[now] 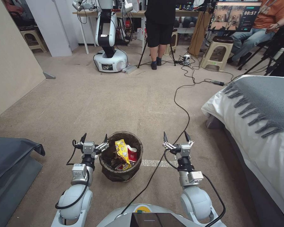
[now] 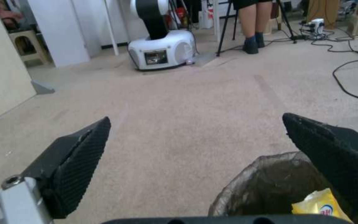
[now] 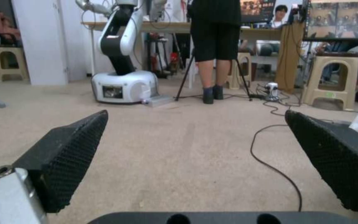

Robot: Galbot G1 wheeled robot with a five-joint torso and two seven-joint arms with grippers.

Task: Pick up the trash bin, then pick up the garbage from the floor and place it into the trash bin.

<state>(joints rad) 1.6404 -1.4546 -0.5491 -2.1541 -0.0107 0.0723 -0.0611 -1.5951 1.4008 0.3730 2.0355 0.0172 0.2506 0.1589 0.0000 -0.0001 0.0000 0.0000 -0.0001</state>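
The trash bin (image 1: 121, 156) stands upright on the beige carpet (image 1: 116, 104) directly ahead of the robot, between its two arms, its dark brown bag folded over the rim. Inside it lie pieces of garbage: a yellow snack wrapper (image 1: 123, 152) propped on edge and a red-and-white paper cup (image 1: 132, 154) at about 3 o'clock from it, with darker scraps low in the bag that cannot be made out.

The left gripper (image 1: 94, 138) sits at roughly 9 o'clock from the bin, just beside its rim, fingers spread wide and holding nothing; in the left wrist view the bin's rim (image 2: 245, 177) and the wrapper (image 2: 318, 205) show close under one finger (image 2: 336, 155). The right gripper (image 1: 176, 136) hovers at about 3 o'clock from the bin, apart from it, equally wide open and empty.

A black cable (image 1: 183, 110) runs across the carpet near the right gripper. A white-covered bed (image 1: 258, 135) with a grey fringed blanket (image 1: 268, 97) stands at 2 o'clock.
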